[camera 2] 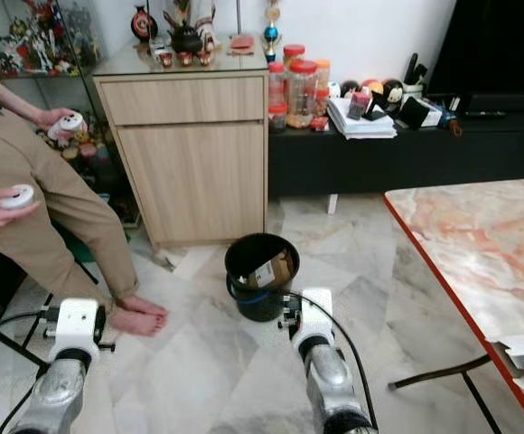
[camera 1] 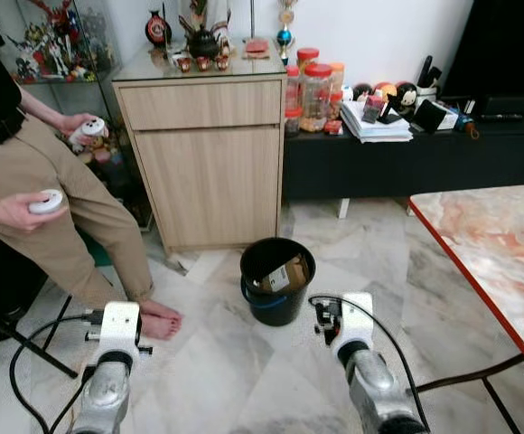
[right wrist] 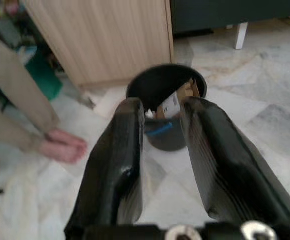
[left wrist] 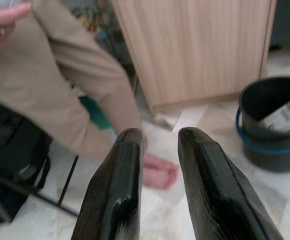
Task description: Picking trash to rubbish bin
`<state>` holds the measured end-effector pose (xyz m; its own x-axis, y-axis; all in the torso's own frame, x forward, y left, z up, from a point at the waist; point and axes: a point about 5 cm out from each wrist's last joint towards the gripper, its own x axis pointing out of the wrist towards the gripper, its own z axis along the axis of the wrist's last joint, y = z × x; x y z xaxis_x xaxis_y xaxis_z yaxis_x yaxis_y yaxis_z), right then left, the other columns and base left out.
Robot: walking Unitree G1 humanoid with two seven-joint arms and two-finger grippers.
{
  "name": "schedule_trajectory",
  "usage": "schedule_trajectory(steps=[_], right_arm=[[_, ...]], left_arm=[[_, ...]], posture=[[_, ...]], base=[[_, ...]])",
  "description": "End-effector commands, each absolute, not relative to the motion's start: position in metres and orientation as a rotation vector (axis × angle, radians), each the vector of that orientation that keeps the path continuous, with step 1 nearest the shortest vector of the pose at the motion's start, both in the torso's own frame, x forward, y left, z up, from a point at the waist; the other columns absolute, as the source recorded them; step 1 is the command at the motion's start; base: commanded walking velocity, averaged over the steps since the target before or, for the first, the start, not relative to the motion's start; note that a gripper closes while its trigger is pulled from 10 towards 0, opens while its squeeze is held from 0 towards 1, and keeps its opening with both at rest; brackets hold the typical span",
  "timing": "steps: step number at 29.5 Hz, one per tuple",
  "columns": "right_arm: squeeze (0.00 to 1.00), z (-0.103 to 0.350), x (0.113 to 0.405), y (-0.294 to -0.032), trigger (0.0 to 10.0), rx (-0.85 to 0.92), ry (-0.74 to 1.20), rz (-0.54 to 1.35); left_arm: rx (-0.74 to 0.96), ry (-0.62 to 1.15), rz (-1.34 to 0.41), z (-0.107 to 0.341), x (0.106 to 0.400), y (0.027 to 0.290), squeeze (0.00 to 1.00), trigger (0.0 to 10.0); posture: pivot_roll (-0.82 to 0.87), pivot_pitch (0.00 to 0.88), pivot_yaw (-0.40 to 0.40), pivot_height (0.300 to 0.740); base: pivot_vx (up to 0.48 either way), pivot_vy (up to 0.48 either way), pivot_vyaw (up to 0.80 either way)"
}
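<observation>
A black rubbish bin with a blue band stands on the marble floor in front of a wooden cabinet. A cardboard box with a white label lies inside it. My right arm reaches forward just right of the bin, and my left arm is low on the left, near a person's bare foot. In the right wrist view the right gripper is open and holds nothing, with the bin straight beyond its fingers. The left gripper is open too and holds nothing, the bin off to its side.
A person in tan trousers stands on the left holding white controllers, one bare foot close to my left arm. The wooden cabinet is behind the bin. A marble table with a red edge is on the right. Black cables run along my arms.
</observation>
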<state>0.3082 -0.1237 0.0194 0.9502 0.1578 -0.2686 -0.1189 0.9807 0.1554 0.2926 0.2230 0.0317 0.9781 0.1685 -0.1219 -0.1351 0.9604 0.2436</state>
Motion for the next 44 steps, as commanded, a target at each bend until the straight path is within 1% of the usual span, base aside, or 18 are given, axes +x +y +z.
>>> schedule_trajectory(steps=[1, 3, 7, 21, 32, 44], right_arm=[[0.0, 0.027, 0.314, -0.12, 10.0, 0.167, 0.251, 0.143], [0.0, 0.03, 0.316, -0.114, 10.0, 0.201, 0.244, 0.148], [0.0, 0.032, 0.316, -0.108, 10.0, 0.22, 0.224, 0.163], [0.0, 0.035, 0.317, -0.107, 10.0, 0.213, 0.201, 0.182], [0.0, 0.043, 0.32, -0.092, 10.0, 0.233, 0.164, 0.219], [0.0, 0.044, 0.321, -0.094, 10.0, 0.214, 0.158, 0.219]], left_arm=[[0.233, 0.111, 0.143, 0.038, 0.299, 0.217, 0.0, 10.0], [0.218, 0.103, 0.122, 0.039, 0.301, 0.209, 0.0, 10.0], [0.222, 0.092, 0.089, 0.039, 0.302, 0.2, 0.0, 10.0], [0.227, 0.053, 0.076, 0.041, 0.3, 0.196, 0.0, 10.0], [0.223, 0.016, 0.055, 0.046, 0.3, 0.19, 0.0, 10.0], [0.211, 0.007, 0.052, 0.048, 0.302, 0.186, 0.0, 10.0]], posture=[[0.03, 0.0, -0.005, 0.74], [0.03, 0.0, -0.004, 0.74], [0.02, 0.0, -0.004, 0.74], [0.03, 0.0, -0.01, 0.74], [0.04, 0.0, -0.002, 0.74], [0.03, 0.0, 0.0, 0.74]], base=[[0.0, 0.0, 0.0], [0.0, 0.0, 0.0], [0.0, 0.0, -0.76], [0.0, 0.0, -0.8], [0.0, 0.0, -0.79], [0.0, 0.0, -0.79]])
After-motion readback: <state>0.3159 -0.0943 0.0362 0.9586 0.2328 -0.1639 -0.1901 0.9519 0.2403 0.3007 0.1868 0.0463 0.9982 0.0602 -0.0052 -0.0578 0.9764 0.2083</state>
